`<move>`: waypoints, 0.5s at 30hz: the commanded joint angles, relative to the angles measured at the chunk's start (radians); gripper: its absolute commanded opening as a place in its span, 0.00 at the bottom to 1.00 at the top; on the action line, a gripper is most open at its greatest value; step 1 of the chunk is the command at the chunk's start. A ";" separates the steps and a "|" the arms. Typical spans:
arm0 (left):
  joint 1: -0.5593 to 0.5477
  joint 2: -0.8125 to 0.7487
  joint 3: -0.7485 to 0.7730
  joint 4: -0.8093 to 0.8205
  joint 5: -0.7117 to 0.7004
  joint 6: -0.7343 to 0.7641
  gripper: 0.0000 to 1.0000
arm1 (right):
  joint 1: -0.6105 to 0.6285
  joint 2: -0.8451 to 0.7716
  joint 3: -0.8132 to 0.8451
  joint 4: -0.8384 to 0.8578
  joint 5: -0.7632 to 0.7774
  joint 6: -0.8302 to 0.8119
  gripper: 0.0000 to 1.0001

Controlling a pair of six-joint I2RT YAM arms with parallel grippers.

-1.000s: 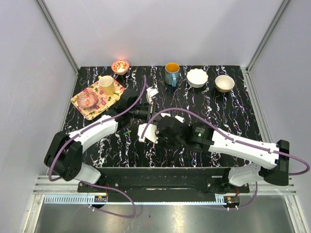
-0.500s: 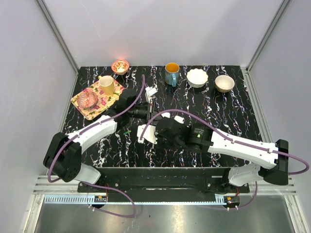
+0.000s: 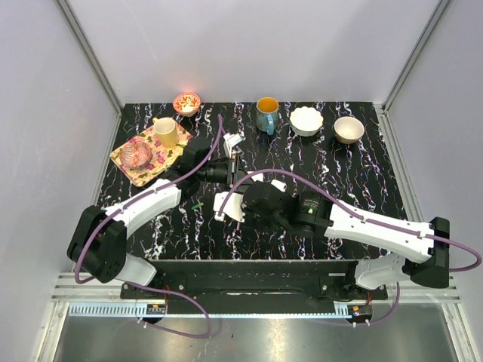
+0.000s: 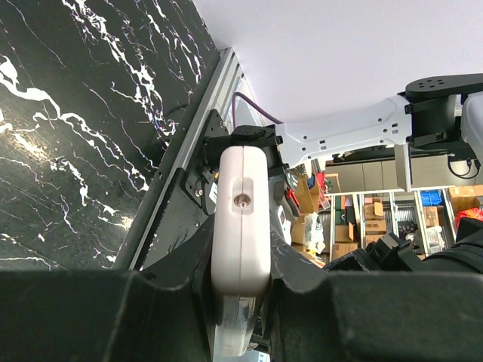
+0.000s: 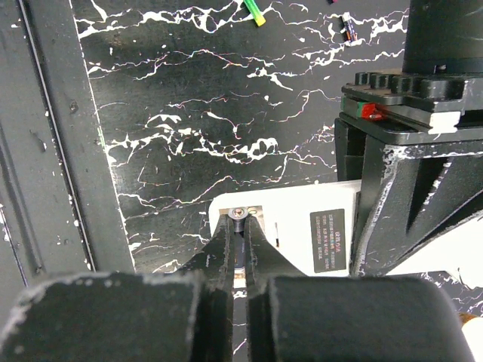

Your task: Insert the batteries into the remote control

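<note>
The white remote control (image 4: pixel 240 219) is clamped edge-on in my shut left gripper (image 4: pixel 241 280), its end with the small round lens pointing away. In the right wrist view its labelled back (image 5: pixel 302 226) with the open compartment faces up, and the left gripper's black fingers (image 5: pixel 400 196) hold it from the right. My right gripper (image 5: pixel 238 225) is shut on a thin dark battery (image 5: pixel 238 216) whose round end sits at the recessed compartment. A greenish battery (image 5: pixel 255 11) and a dark reddish one (image 5: pixel 347 26) lie loose on the table. From above, the remote (image 3: pixel 220 204) hangs between both grippers.
A floral tray (image 3: pixel 128 160) with a yellow cup and a glass dish stands at the back left. A red bowl (image 3: pixel 186 102), blue mug (image 3: pixel 266 114), white bowl (image 3: pixel 306 121) and beige bowl (image 3: pixel 349 130) line the back. The table's black front rail (image 5: pixel 53 151) runs close by.
Both wrists have shifted only slightly. The left gripper still holds the remote and the right stays closed at the compartment.
</note>
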 commanded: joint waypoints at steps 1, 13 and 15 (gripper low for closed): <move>0.006 -0.051 0.055 0.103 0.055 -0.135 0.00 | 0.009 0.017 -0.041 -0.117 -0.029 0.007 0.00; 0.015 -0.028 0.094 0.009 0.061 -0.091 0.00 | 0.039 0.025 -0.015 -0.198 -0.012 0.004 0.00; 0.018 -0.032 0.094 0.007 0.061 -0.091 0.00 | 0.044 0.019 -0.023 -0.206 -0.002 0.004 0.00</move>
